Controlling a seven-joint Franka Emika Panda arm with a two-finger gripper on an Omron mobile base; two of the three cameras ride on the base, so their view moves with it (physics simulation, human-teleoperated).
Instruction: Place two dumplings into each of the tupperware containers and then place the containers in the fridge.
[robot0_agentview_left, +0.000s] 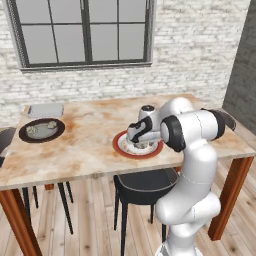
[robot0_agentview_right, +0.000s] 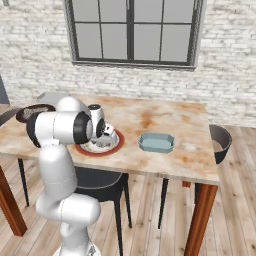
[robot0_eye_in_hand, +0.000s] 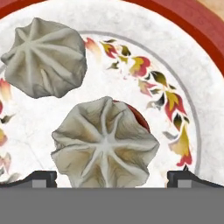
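Note:
My gripper (robot0_eye_in_hand: 113, 177) hangs low over the round red-rimmed white plate (robot0_agentview_left: 151, 154), open, its fingertips (robot0_eye_in_hand: 43, 177) set wide apart. One pleated grey-beige dumpling (robot0_eye_in_hand: 105, 142) lies on the plate between them, and I cannot tell whether they touch it. A second dumpling (robot0_eye_in_hand: 46, 57) lies further along the plate. One blue-green tupperware container (robot0_agentview_right: 156, 142) sits to the right of the plate (robot0_agentview_right: 87, 151); another (robot0_agentview_left: 45, 110) sits at the table's far left corner. The fridge is out of view.
A dark brown plate (robot0_agentview_left: 42, 129) holding pale lumps sits on the left of the wooden table (robot0_agentview_left: 85, 150). A black chair (robot0_agentview_left: 145, 185) stands under the near edge, another chair (robot0_agentview_right: 220, 142) at the right end. A brick wall with a window is behind.

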